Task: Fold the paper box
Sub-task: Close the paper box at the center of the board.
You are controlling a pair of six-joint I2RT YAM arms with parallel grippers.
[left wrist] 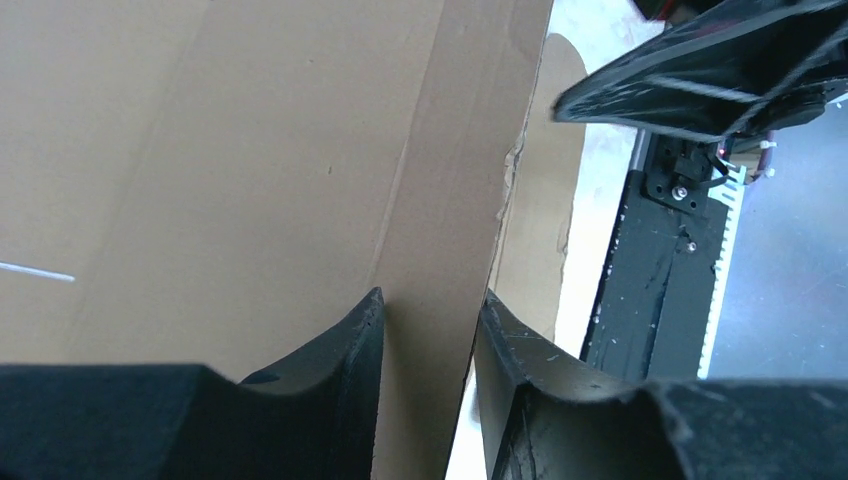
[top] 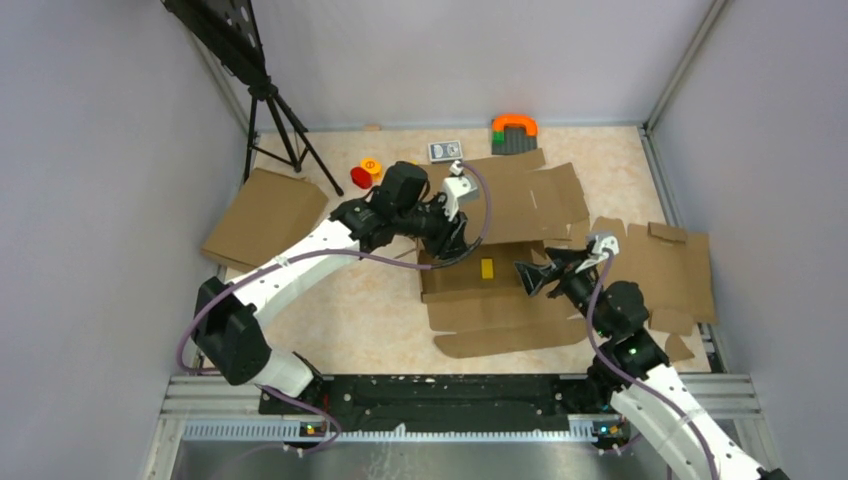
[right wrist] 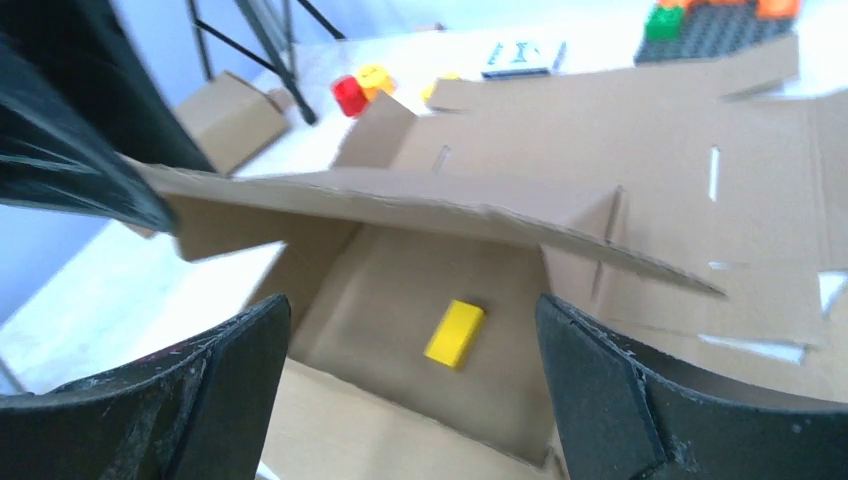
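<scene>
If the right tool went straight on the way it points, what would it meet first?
Most likely something in or of the paper box, straight ahead of the open right tool; depth is unclear, so which part of the box, or whether the yellow block in it, comes first can't be told.

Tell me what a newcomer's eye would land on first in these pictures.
The big brown paper box sprawls half-folded at mid-table, with a small yellow block lying in its tray. The left gripper pinches a raised wall at the tray's far left corner, while the right gripper gapes open at the tray's right side, holding nothing.
</scene>
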